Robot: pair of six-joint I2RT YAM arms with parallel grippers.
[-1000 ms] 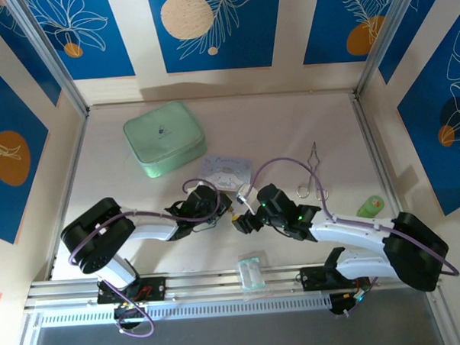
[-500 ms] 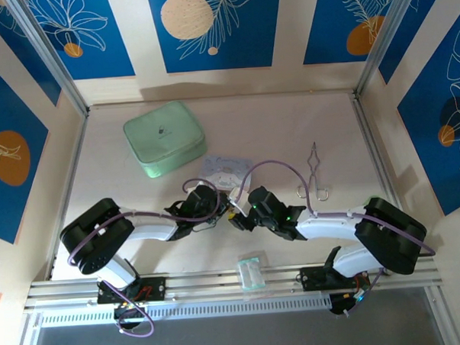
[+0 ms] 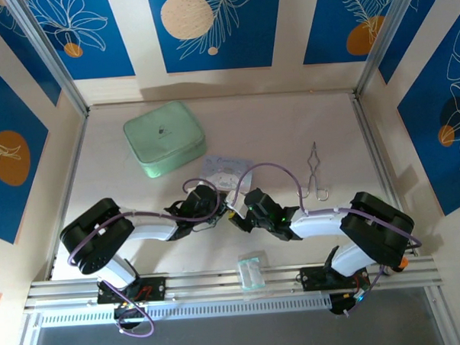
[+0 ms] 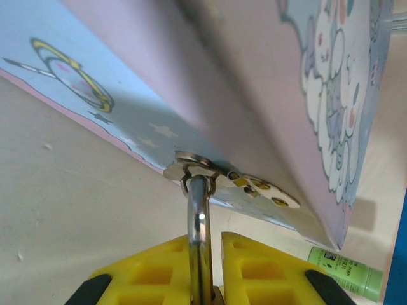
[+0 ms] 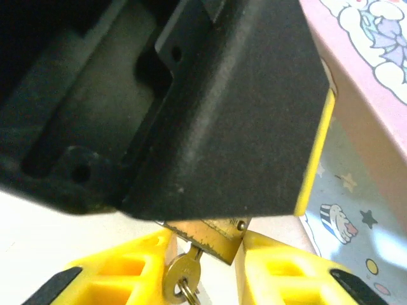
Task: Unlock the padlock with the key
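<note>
The brass padlock point(image 5: 215, 236) hangs at the front edge of the pastel cartoon box point(image 4: 273, 95), its silver shackle point(image 4: 199, 213) passing through the box's hasp ring point(image 4: 194, 166). My left gripper point(image 4: 213, 240) is shut on the shackle. The brass-coloured key point(image 5: 182, 274) sits in the padlock's underside, a wire ring hanging from it. My right gripper point(image 5: 205, 237) has a yellow finger against each side of the padlock body, with the key just inside the left finger point(image 5: 137, 267). From above, the left gripper point(image 3: 216, 206) and right gripper point(image 3: 236, 216) meet nose to nose in front of the box point(image 3: 226, 171).
A mint zip case point(image 3: 164, 138) lies at the back left. Metal tongs point(image 3: 316, 176) lie to the right of the box. A clear plastic container point(image 3: 253, 271) rests on the front rail. A green tube point(image 4: 346, 273) lies beyond the box.
My right arm has slid left to the padlock and its jaws have narrowed from wide open to flanking the padlock body. The left arm has stayed still.
</note>
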